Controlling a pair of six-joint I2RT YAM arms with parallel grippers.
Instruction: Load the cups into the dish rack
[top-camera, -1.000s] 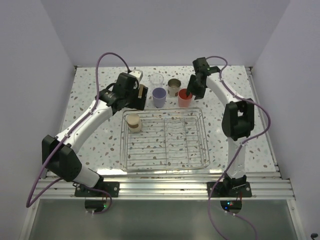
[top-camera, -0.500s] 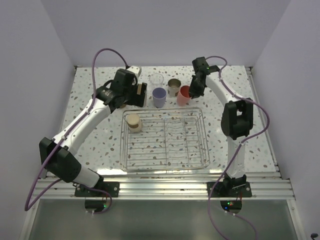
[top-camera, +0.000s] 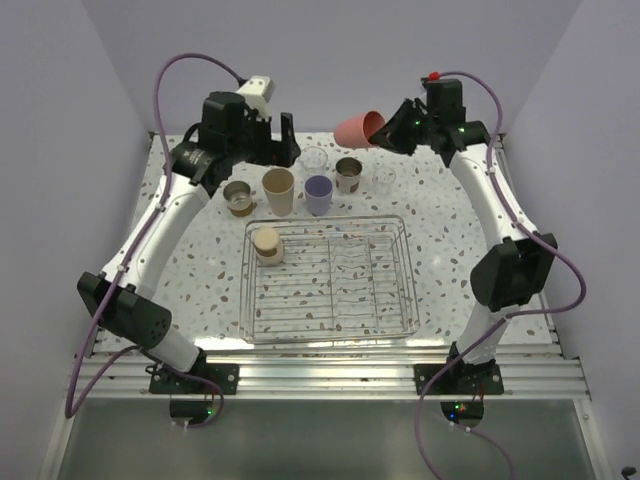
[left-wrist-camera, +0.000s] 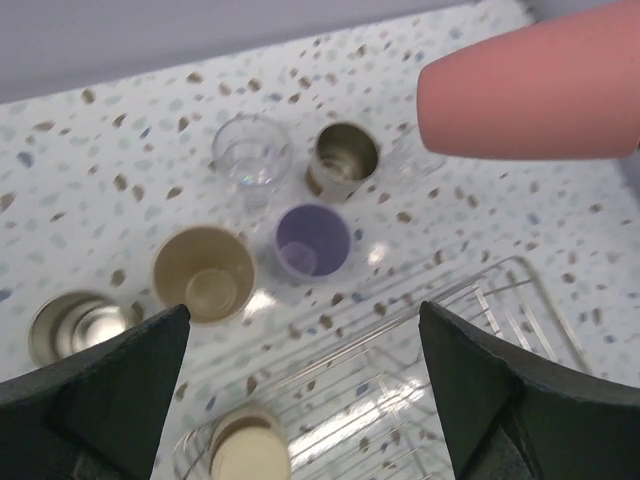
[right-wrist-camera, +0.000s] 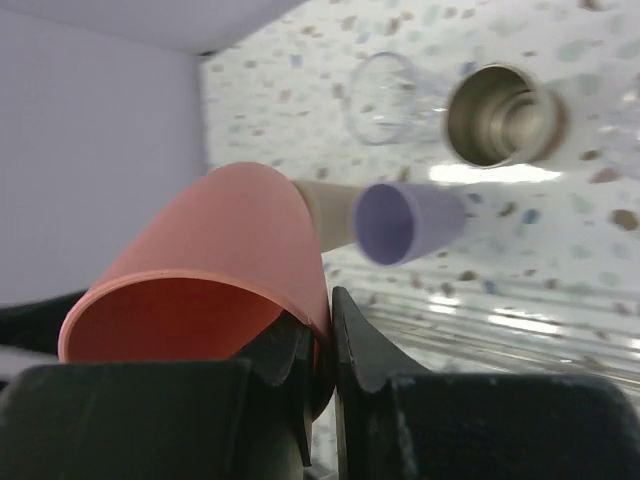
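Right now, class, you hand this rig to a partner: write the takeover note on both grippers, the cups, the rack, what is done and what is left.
Left gripper: open, empty, above the table.
Right gripper: shut on the red-pink cup, held tilted in the air beyond the dish rack.
Done: one short cup stands in the rack's far-left corner.
Left to load: the red-pink cup, then six on the table: tan cup, lavender cup, two clear cups, two metallic cups.
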